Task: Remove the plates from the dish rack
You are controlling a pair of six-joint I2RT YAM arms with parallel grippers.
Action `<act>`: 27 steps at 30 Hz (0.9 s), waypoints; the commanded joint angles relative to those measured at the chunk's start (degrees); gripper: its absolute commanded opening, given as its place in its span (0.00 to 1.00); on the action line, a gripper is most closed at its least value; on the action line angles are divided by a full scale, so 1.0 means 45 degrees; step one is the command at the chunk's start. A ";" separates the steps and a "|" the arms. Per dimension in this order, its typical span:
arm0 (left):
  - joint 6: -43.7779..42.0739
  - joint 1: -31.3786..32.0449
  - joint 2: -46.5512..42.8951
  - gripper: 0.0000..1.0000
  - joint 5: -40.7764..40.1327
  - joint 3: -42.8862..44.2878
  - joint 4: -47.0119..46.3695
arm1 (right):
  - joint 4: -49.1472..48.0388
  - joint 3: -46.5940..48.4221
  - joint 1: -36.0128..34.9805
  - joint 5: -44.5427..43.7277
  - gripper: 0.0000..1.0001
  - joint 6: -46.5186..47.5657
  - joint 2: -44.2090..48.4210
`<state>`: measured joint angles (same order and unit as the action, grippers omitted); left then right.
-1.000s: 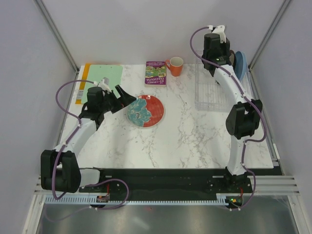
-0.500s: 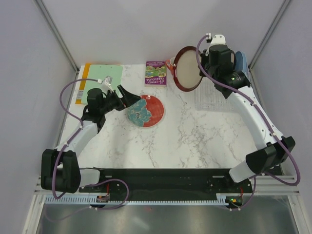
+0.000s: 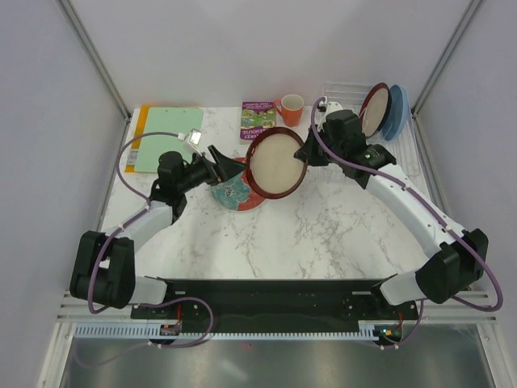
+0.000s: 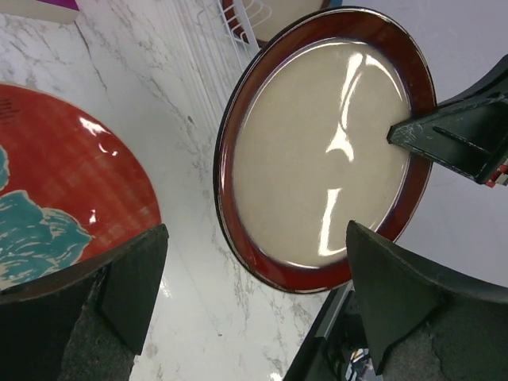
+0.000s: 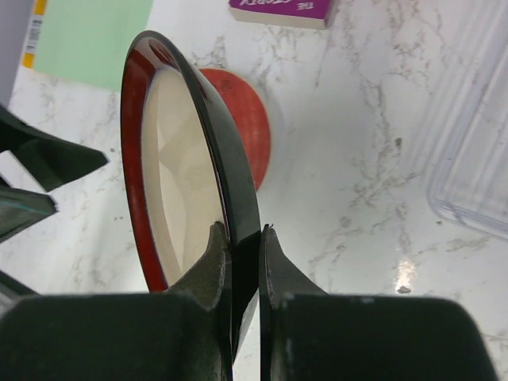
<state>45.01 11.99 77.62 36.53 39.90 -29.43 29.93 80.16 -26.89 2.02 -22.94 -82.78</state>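
Spanning the worktop (image 3: 323, 234) leftward from the dish rack (image 3: 343, 87) at far right, the right arm carries the cream plate (image 3: 277, 164) on edge, face toward the left. Flower plate (image 3: 234, 196) lies flat beneath. Right claw (image 5: 244, 238) pinches the rim; left claw (image 3: 222, 162) gapes empty just left, likely receiver.

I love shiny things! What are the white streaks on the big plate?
Left wrist view: the streaks on the cream plate are lamp glare, and the flower plate glints too. Right wrist view: one bright spot of glare on the table. Top view: even light, no streaks on the cream plate.
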 commanded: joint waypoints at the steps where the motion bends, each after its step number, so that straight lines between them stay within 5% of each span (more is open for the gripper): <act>1: 0.0387 0.0421 0.0405 1.00 0.0065 0.0098 -0.1018 | -0.3330 -0.0020 -0.0214 0.1307 0.00 -0.1464 0.1267; 10: 0.0934 0.0890 0.1265 1.00 0.0162 0.0391 -0.2229 | -0.4638 -0.0664 -0.0585 0.2578 0.00 -0.2655 0.1286; 12: 0.0954 0.0891 0.1305 0.81 0.0182 0.0469 -0.2327 | -0.4757 -0.0917 -0.0625 0.2559 0.00 -0.2754 0.1403; 13: 0.0954 0.0891 0.1266 0.67 0.0182 0.0489 -0.2308 | -0.4757 -0.0996 -0.0644 0.2539 0.00 -0.2793 0.1481; 14: 0.0954 0.0891 0.1246 0.37 0.0163 0.0469 -0.2308 | -0.4757 -0.1055 -0.0644 0.2520 0.00 -0.2774 0.1540; 17: 0.0954 0.0910 0.0973 0.02 -0.0071 0.0275 -0.2307 | -0.4757 -0.1231 -0.0625 0.2558 0.00 -0.2813 0.1658; 23: 0.0252 0.0891 0.0368 0.02 -0.0598 0.0215 -0.1239 | -0.4835 -0.1758 -0.0664 0.2482 0.04 -0.3028 0.1697; 27: -0.0392 0.0871 -0.0335 0.02 -0.1671 0.0137 0.0345 | -0.4680 -0.2012 -0.0645 0.1683 0.48 -0.2717 0.1678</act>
<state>54.83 14.46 79.22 39.83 40.05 -35.42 15.88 70.70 -27.57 10.26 -33.34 -77.25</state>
